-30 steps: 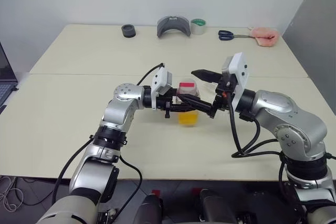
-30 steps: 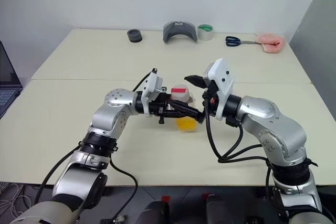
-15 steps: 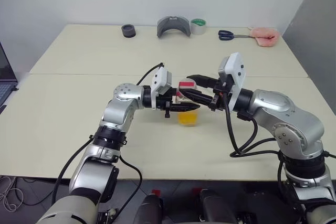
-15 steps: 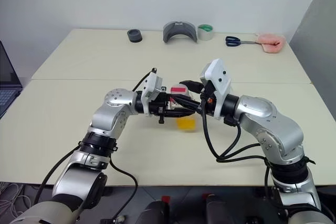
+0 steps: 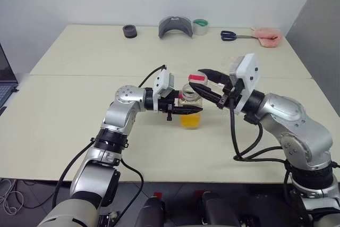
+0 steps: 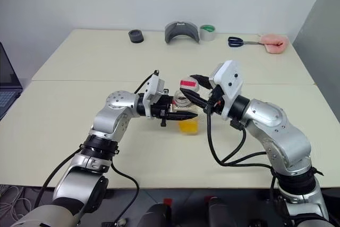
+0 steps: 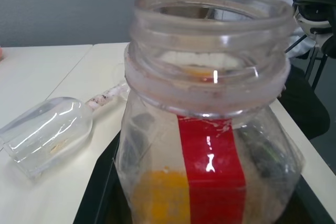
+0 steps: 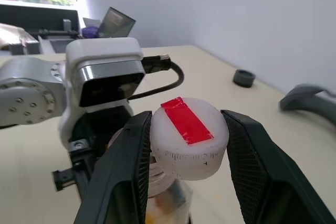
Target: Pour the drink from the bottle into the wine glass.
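The bottle [image 5: 190, 95] stands upright at mid-table, its mouth [image 7: 210, 17] open and a red strip [image 7: 210, 169] down its side. The orange drink [image 5: 191, 120] fills its lower part. My left gripper [image 5: 192, 109] is shut on the bottle's body from the left. The white cap [image 5: 197, 78] with a red patch hangs just above and to the right of the mouth, and my right gripper [image 5: 205, 83] is shut on it, its fingers [image 8: 126, 171] on either side. The wine glass [image 7: 47, 132] lies on its side on the table beyond the bottle.
Along the table's far edge lie a black ring [image 5: 129, 31], a grey curved piece [image 5: 175, 26], a tape roll [image 5: 201, 26], scissors [image 5: 229, 35] and a pink object [image 5: 267, 36]. A laptop [image 5: 4, 86] shows at the left edge.
My right gripper went from open around the cap to shut on it, rolled, and lifted the cap off the bottle, up and to the right. The left arm stayed still.
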Robot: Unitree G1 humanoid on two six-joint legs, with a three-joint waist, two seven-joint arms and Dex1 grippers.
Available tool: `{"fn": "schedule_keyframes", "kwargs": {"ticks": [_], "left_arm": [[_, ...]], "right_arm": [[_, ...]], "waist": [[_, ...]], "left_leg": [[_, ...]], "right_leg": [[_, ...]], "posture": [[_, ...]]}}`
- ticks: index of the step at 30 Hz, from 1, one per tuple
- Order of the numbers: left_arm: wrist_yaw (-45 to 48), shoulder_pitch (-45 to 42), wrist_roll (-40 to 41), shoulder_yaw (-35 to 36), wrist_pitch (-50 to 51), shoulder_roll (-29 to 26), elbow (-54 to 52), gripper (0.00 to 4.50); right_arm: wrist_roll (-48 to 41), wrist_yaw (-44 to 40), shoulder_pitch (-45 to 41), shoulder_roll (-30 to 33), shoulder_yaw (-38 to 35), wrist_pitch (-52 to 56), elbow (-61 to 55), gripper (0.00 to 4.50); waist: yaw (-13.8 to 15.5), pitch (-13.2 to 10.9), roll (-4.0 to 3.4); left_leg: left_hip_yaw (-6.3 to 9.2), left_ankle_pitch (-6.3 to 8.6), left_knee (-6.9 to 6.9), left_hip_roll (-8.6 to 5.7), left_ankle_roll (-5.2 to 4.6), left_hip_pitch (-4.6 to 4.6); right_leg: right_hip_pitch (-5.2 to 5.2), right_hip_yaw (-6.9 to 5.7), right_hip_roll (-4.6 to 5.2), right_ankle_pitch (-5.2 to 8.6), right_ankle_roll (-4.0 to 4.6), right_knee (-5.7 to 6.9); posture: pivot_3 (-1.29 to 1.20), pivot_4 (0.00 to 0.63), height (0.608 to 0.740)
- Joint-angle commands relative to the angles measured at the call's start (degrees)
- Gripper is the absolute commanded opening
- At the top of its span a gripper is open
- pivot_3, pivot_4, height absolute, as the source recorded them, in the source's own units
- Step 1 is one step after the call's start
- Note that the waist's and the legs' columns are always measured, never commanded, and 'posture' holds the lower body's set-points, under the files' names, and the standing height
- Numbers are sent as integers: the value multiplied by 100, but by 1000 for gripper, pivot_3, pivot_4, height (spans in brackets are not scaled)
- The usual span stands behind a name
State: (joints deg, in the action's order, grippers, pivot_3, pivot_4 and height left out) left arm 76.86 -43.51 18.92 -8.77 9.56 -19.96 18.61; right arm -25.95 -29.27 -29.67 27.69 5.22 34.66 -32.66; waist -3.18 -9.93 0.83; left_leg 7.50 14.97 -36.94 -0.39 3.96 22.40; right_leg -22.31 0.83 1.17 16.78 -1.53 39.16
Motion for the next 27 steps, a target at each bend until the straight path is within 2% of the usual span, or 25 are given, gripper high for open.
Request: {"fn": "schedule_keyframes", "kwargs": {"ticks": [1,7,9,12,15,19,23,27], "left_arm": [[-48,-26,60,35,-31,-3,-275,1706],[-198,58,77,114,32,-78,-356,1706],[-275,113,107,153,68,-107,-409,1706],[-437,188,165,243,166,-138,-488,1706],[-518,240,188,302,243,-178,-558,1706],[-611,282,193,367,303,-234,-642,1706],[-857,319,209,491,368,-265,-724,1706],[-1296,388,234,743,402,-324,-811,1706]], "right_arm": [[-229,112,96,-117,-457,-110,-234,1741],[-339,189,1353,309,-1460,85,-336,1741],[-65,259,2238,351,-1768,-100,-133,1741],[419,614,3310,113,-1912,-399,398,1741],[701,776,3594,-112,-1760,-654,822,1741],[752,895,3504,-364,-1749,-664,1176,3032],[553,657,3351,-261,-1849,-545,1125,4410],[673,86,3432,394,-1764,-625,824,4500]], "waist": [[3,0,0],[127,1,1],[146,2,2],[150,2,2],[87,-1,-4],[-10,-2,-6],[-10,-3,-7],[12,-4,-8]], "left_leg": [[0,0,0,0,0,0],[2,0,-1,-7,0,6],[-6,0,1,-7,0,7],[-3,1,1,-8,-1,5],[-17,1,1,-5,-1,-6],[-42,1,11,5,-2,-46],[-46,1,10,6,-2,-48],[-46,1,7,1,-2,-46]], "right_leg": [[0,1,0,0,0,0],[4,-1,9,0,1,-10],[1,4,9,-1,1,-8],[5,2,8,0,1,-8],[4,15,6,0,0,1],[9,39,-5,2,0,25],[9,45,-7,2,0,28],[10,46,-2,2,0,26]], "posture": [[0,150,740],[0,150,740],[0,150,740],[0,150,740],[0,150,740],[0,150,740],[0,150,740],[0,150,740]]}}
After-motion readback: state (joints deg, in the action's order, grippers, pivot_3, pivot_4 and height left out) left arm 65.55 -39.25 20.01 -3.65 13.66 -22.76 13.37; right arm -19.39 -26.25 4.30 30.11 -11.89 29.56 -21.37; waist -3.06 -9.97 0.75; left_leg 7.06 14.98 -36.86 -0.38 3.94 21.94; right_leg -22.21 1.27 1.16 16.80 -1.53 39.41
